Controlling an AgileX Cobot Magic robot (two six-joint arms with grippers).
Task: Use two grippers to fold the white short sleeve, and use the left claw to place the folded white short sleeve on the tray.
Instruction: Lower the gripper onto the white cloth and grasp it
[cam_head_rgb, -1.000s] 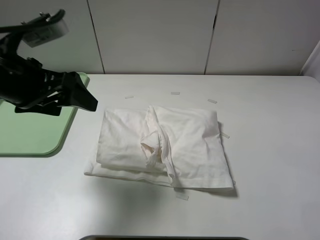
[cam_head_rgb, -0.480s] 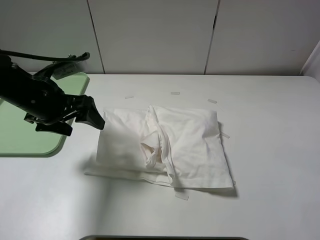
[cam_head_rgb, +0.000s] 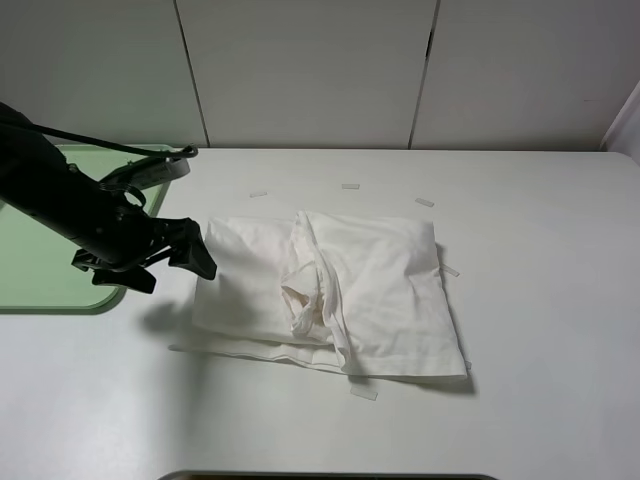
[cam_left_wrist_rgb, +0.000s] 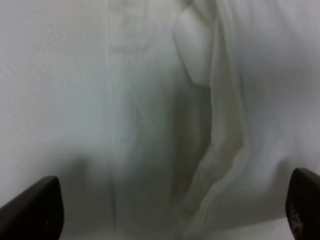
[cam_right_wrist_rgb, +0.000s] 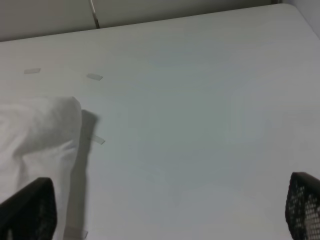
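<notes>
Operator: Pincers, what state?

Clerk: Entry one, your left pincer (cam_head_rgb: 185, 262): jaws spread wide, nothing pinched. Its tips stand at the edge of the white short sleeve (cam_head_rgb: 335, 290); whether they touch the cloth, I cannot tell. Seen from its wrist, rumpled folds fill the space ahead of and between the two fingers.

Operator: And the right?

Clerk: Entry two, your right pincer (cam_right_wrist_rgb: 165, 212): jaws spread wide, only bare table (cam_right_wrist_rgb: 210, 115) between them. One corner of the shirt lies beside one finger, apart from it.

Operator: Remaining stock?

Clerk: Entry three, shirt: folded to a rough rectangle, creased down the middle, flat on the table, directly ahead of your left pincer. Entry four, tray (cam_head_rgb: 50, 275): pale green, behind your left pincer, partly under its arm, well apart from the shirt. Entry five, small pale strips (cam_head_rgb: 350, 186): scattered around the shirt, on the table beyond your left pincer.
</notes>
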